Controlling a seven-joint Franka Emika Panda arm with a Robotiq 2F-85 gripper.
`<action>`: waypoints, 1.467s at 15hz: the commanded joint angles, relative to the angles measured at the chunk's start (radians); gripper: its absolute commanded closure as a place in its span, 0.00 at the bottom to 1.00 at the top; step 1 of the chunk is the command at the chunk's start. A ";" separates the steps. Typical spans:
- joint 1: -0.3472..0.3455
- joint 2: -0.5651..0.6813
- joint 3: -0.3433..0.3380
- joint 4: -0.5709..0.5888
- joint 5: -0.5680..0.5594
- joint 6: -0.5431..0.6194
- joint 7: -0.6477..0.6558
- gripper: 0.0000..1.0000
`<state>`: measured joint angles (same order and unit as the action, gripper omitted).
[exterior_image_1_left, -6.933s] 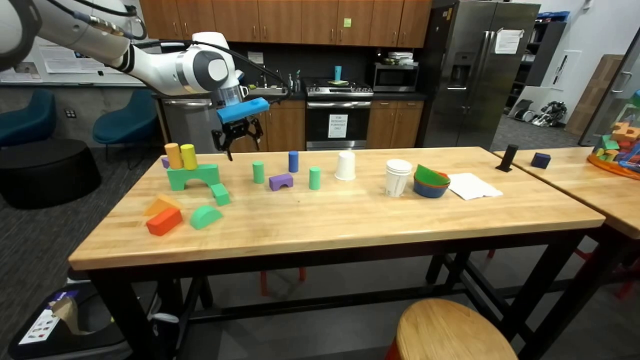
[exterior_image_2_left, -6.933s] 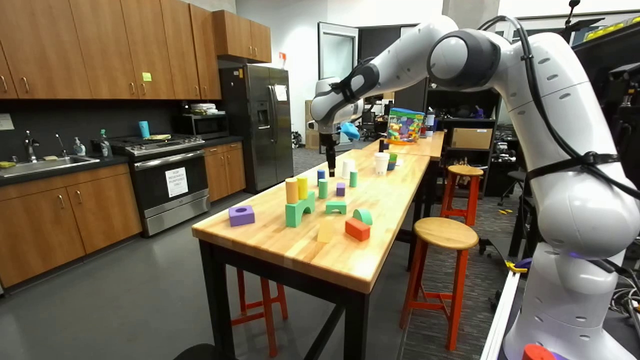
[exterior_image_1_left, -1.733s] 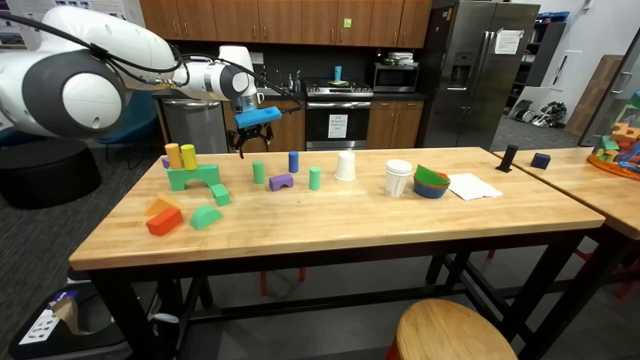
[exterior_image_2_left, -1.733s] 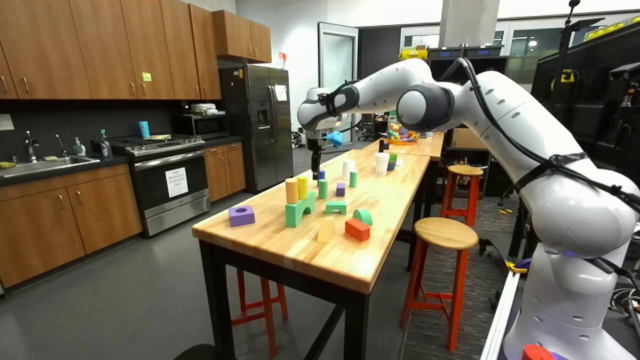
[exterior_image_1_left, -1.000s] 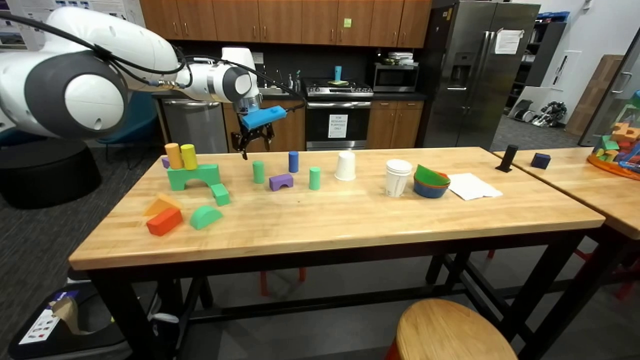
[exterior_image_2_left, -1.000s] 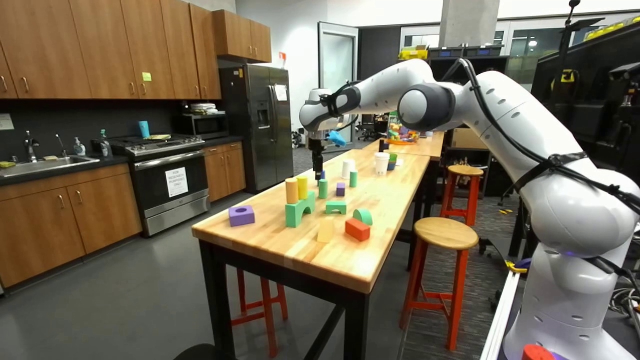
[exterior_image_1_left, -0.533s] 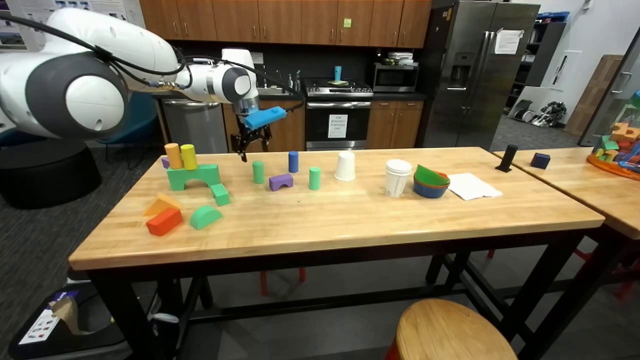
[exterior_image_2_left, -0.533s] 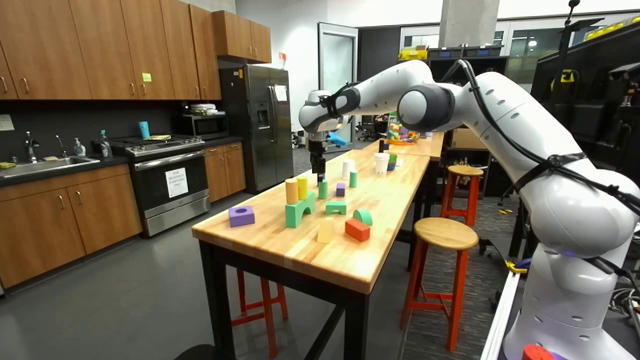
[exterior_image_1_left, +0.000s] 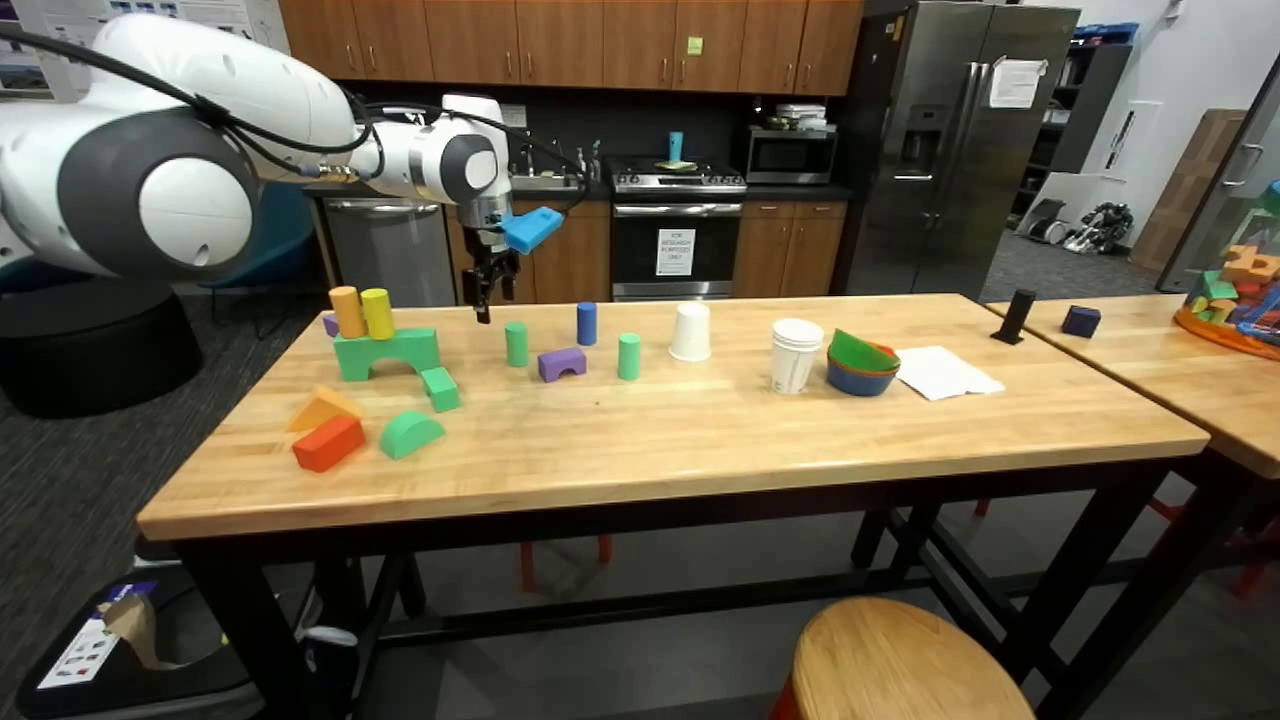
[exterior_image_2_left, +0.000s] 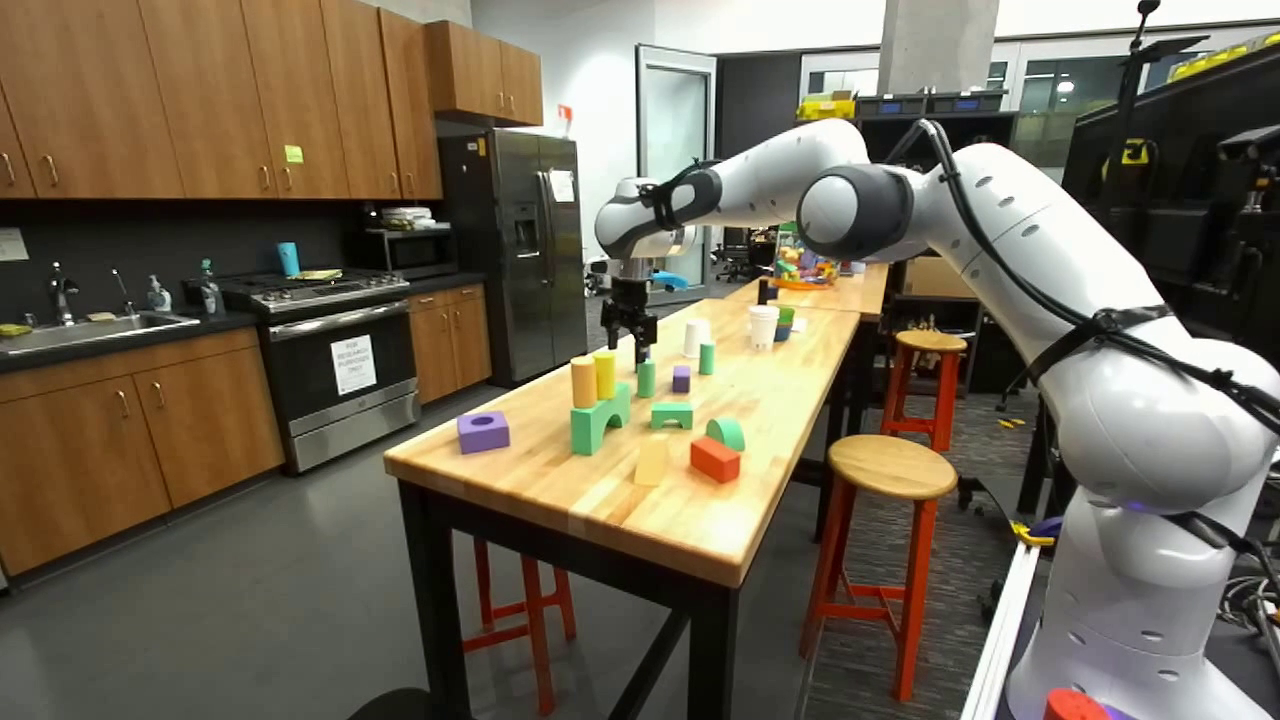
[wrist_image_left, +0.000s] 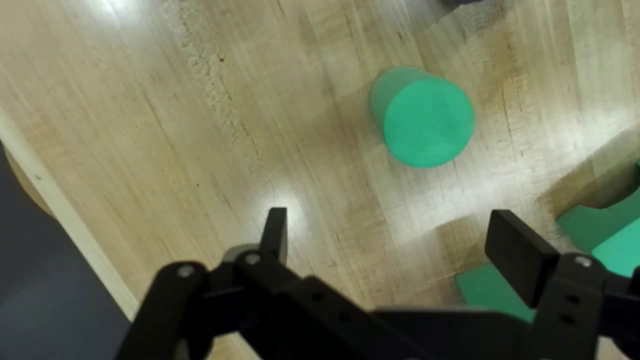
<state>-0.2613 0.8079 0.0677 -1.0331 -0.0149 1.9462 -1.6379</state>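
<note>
Matte green upright cylinder block (wrist_image_left: 429, 122) near my black two-fingered pincer (wrist_image_left: 386, 232).
Wrist view: lies past, not between, my spread fingertips (wrist_image_left: 517, 257).

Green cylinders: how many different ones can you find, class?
2: one green cylinder nearest the gripper, another green cylinder between the purple arch and the upturned white cup. More may be hidden in the toy tub.

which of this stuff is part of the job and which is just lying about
Likely part of the job:
fingers, open and empty
green cylinder, seemingly nearest them

Probably just lying about:
upside-down cup
stacked cups
bowls
paper
stool
</note>
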 joint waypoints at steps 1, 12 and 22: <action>-0.006 0.000 0.006 0.002 0.004 -0.007 -0.056 0.00; -0.029 0.006 0.034 -0.011 0.023 0.026 -0.179 0.00; -0.019 0.011 -0.029 -0.014 -0.015 0.013 -0.304 0.00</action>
<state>-0.2806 0.8304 0.0589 -1.0402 -0.0166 1.9745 -1.8911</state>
